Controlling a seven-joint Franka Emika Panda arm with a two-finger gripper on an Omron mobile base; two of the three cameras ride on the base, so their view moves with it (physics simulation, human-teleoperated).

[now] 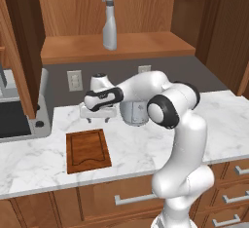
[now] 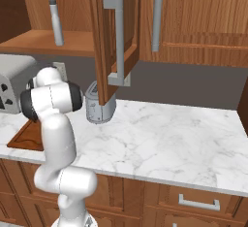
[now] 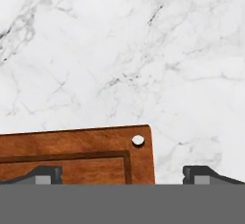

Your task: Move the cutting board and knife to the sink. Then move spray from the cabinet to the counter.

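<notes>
Toaster: I see its grey body (image 2: 12, 83) just right of the arm in the right base view, on the counter against the wall.
Cutting board: I have it (image 1: 87, 150) lying flat on the counter near the front edge, left of the arm; in the hand view its corner with the small hole sits low in the frame.
Gripper: I hold it (image 1: 98, 116) just above the counter behind the board, pointing down; its jaws stand wide with nothing between them, one fingertip (image 3: 47, 174) over the board, the other over bare marble.
Spray: it (image 1: 109, 20) stands upright on the shelf of the cabinet (image 1: 116, 47), above and behind the gripper, well apart from it.
Cabinet door: I see it (image 2: 110, 41) swung open, its long grey bar handle facing me.
Counter: white marble (image 2: 164, 138) runs bare to the right of the toaster.
</notes>
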